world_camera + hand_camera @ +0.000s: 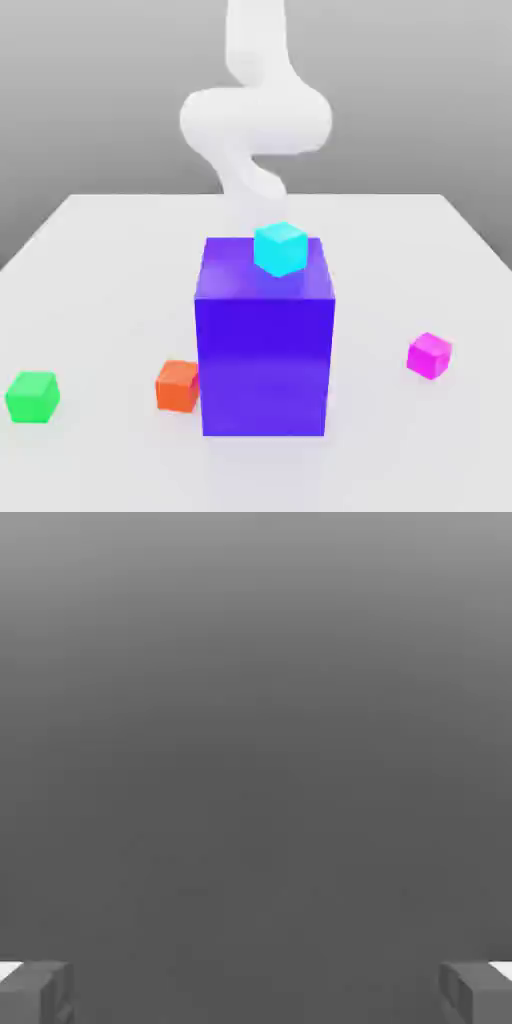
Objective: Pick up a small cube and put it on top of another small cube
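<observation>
Nearest on the tabletop [100,460] sit the green cube [32,396] and the orange-red cube [178,385], which rests just beside the big blue-violet block [265,350]. The small pink cube [430,355] sits alone toward the exterior view's right, well apart from the block. A cyan cube [279,248] tops the block. Behind it rises the white arm [255,120]. The claw [256,992] is spread wide, holding nothing. It should probably come straight down over the pink cube, then squeeze gently.

Bare simulated tabletop [100,260], grey backdrop
</observation>
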### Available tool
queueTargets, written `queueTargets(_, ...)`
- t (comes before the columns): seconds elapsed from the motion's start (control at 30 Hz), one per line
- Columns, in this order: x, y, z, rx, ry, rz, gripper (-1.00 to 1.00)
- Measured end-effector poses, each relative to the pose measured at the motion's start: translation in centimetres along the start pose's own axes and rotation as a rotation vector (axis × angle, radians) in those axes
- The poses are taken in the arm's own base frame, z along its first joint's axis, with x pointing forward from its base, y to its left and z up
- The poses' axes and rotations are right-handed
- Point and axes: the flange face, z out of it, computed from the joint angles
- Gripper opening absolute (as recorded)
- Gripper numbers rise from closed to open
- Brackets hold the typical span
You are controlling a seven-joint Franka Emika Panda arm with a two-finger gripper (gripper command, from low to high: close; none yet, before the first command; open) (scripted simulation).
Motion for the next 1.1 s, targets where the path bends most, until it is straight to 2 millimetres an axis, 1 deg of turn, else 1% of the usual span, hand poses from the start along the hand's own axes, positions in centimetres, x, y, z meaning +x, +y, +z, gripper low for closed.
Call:
queueTargets(0.1,-3.3,-1.7,5.4,-0.008,-0.086,-0.204,0.0)
queueTargets(0.23,-8.6,-3.3,11.5,-0.004,-0.196,-0.468,0.0)
queueTargets(0.37,-14.9,-4.1,16.7,0.016,-0.304,-0.734,0.0)
queueTargets(0.5,-21.8,-4.0,20.9,0.052,-0.411,-1.001,0.0)
queueTargets(0.63,-29.0,-2.8,23.9,0.103,-0.518,-1.269,0.0)
queueTargets(0.77,-36.2,-0.7,26.0,0.17,-0.624,-1.535,0.0)
queueTargets(0.87,-41.3,1.6,26.8,0.232,-0.704,-1.733,0.0)
queueTargets(1.0,-48.3,5.0,26.8,0.339,-0.804,-2.008,0.0)
queueTargets(1.1,-49.5,6.6,28.8,0.345,-0.823,-2.023,0.0)
